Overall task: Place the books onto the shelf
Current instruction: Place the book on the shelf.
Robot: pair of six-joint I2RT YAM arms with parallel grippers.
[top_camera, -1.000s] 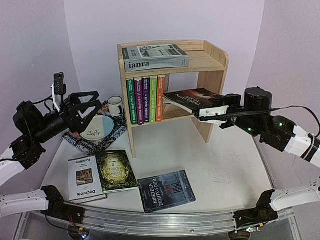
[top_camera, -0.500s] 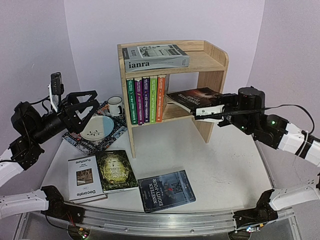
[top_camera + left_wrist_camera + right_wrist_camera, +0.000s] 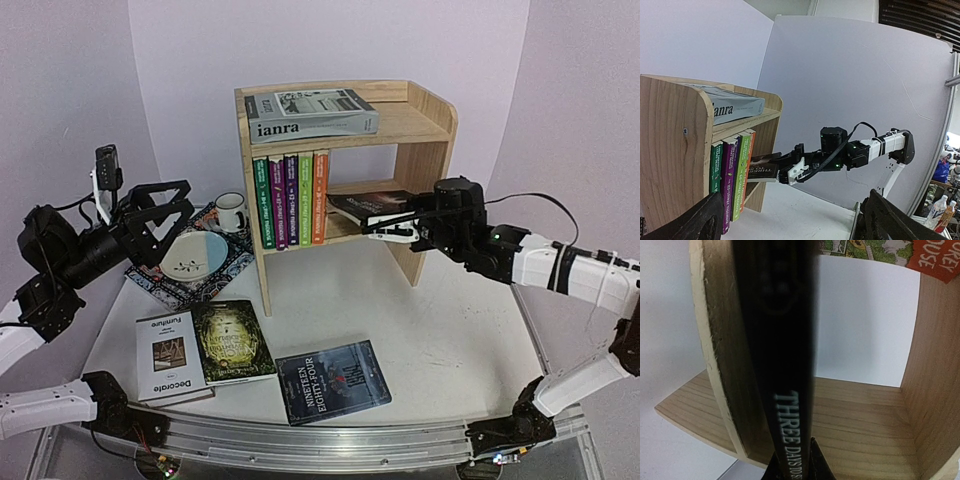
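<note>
The pine shelf (image 3: 428, 128) stands at the back centre. My right gripper (image 3: 388, 230) is shut on a dark book (image 3: 368, 205) and holds it level, partly inside the lower tier, to the right of several thin upright books (image 3: 292, 198). In the right wrist view the book's spine (image 3: 790, 390) fills the middle, and my right gripper (image 3: 799, 467) pinches it over the shelf board (image 3: 875, 430). The grey "ianra" book (image 3: 310, 115) lies on top. "Decorate" (image 3: 165, 357), a green-gold book (image 3: 232, 341) and a dark "Nineteen Eighty-Four" (image 3: 332, 380) lie on the table. My left gripper (image 3: 165, 215) hangs open at the left, holding nothing.
A patterned mat (image 3: 150, 282) left of the shelf carries a plate (image 3: 195, 255) and a mug (image 3: 232, 210). The shelf's right side panel (image 3: 420, 235) stands close behind my right wrist. The table's near rail (image 3: 320, 445) runs along the front.
My right arm has moved left, carrying the dark book further into the lower tier. The left arm has drifted slightly left and stays open.
</note>
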